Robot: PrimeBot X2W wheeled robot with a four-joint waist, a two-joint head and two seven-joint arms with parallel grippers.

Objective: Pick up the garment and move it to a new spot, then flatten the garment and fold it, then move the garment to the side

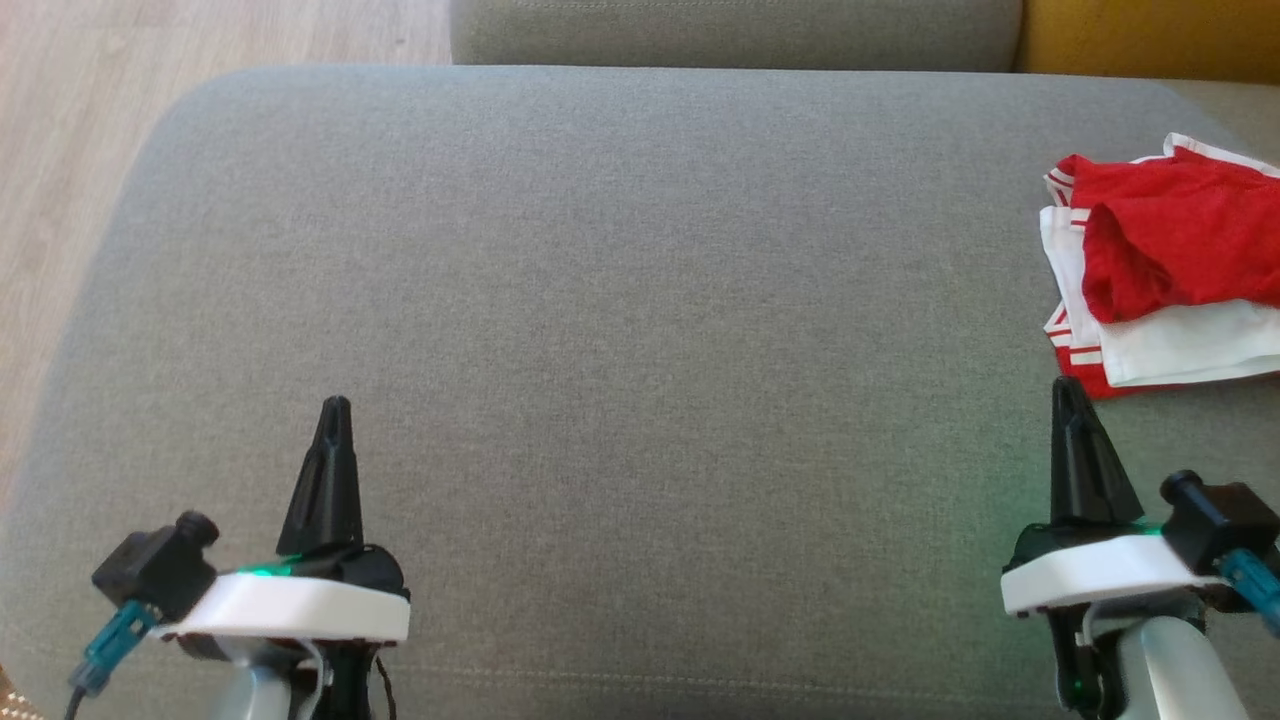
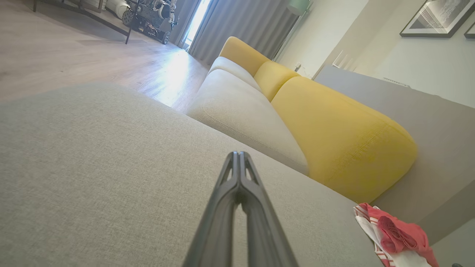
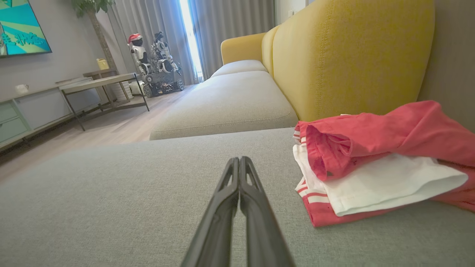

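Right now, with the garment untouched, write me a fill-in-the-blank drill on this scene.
The crumpled red-and-white fabric garment lies on the robot's ____ side of the grey fabric seat cushion.
Both pairs of dark jaws are ____.
The plump fabric backrest behind the garment is ____.
Missing: right; shut; yellow.

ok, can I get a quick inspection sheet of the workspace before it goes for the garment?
Surface: grey fabric sofa cushion, flat, smooth.
Job's things: red and white fabric garment, bunched at the cushion's right edge, untouched.
Clutter: nothing seen.
Tools: left tool shut, holding nothing; right tool shut, holding nothing, tip just short of the garment.
Cables: teal-plugged cable at the left wrist, a second teal-plugged cable at the right wrist.
Surroundings: yellow fabric back cushion, pale wood floor, wheeled robot by grey curtains.
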